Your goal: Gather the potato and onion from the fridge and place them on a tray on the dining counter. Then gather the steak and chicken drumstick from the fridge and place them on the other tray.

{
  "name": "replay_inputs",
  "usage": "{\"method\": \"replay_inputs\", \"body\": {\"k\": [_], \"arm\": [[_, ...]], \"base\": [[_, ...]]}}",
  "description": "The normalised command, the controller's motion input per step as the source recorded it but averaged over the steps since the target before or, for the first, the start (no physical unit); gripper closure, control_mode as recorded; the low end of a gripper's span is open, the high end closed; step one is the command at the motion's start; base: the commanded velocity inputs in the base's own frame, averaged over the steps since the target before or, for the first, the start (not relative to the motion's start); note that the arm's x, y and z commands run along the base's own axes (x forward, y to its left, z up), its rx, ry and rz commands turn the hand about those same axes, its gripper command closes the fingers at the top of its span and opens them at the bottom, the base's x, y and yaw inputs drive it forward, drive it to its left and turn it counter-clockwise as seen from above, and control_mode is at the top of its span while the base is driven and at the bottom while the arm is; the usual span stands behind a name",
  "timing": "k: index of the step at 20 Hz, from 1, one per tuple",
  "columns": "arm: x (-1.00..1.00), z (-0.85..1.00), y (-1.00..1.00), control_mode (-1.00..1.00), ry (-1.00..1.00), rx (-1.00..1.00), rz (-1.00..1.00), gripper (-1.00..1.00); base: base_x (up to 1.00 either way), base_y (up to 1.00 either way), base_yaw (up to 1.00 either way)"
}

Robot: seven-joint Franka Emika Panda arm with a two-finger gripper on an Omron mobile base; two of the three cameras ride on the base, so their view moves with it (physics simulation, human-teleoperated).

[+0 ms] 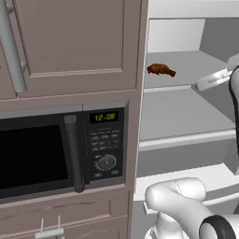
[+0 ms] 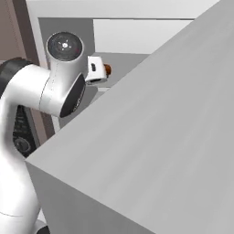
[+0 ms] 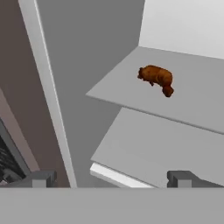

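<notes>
The fridge (image 1: 186, 109) stands open, showing pale grey shelves. On its upper shelf lies the chicken drumstick (image 1: 161, 70), orange-brown and elongated, alone on that shelf. In the hand view the drumstick (image 3: 156, 78) sits ahead and above on the same shelf, its narrow end to the right. My gripper (image 3: 111, 178) is open, fingertips wide apart with nothing between them, well short of the drumstick. From the right base view the drumstick (image 2: 107, 69) peeks out just behind my white hand (image 2: 93, 68). The potato, onion, steak, trays and dining counter are out of view.
A brown cabinet with a black microwave (image 1: 56, 149) stands left of the fridge opening. The open fridge door (image 2: 146, 137) is a large grey slab across the right base view. A lower fridge shelf (image 3: 166, 148) lies bare beneath the drumstick's shelf.
</notes>
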Motion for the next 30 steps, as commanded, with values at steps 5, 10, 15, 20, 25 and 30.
{"method": "replay_inputs", "body": {"k": [5, 10, 15, 20, 25, 30], "arm": [[0.81, -0.12, 0.0, -1.0, -0.01, 0.0, 0.02, -1.0], [0.65, -0.23, 0.0, -1.0, -0.08, 0.0, 0.0, -1.0], [0.75, -0.18, -0.02, -1.0, 0.0, 0.0, 0.0, -1.0], [0.79, -0.08, -0.17, -1.0, 0.01, 0.0, 0.0, -1.0], [0.67, -0.08, -0.25, -1.0, 0.05, 0.0, 0.0, -1.0], [0.54, -0.11, -0.02, -1.0, 0.04, 0.0, -0.01, -1.0]], "base": [[0.0, 0.0, 0.0], [0.0, 0.0, 0.0], [0.0, 0.0, 0.0], [0.0, 0.0, 0.0], [0.0, 0.0, 0.0], [0.0, 0.0, 0.0]]}}
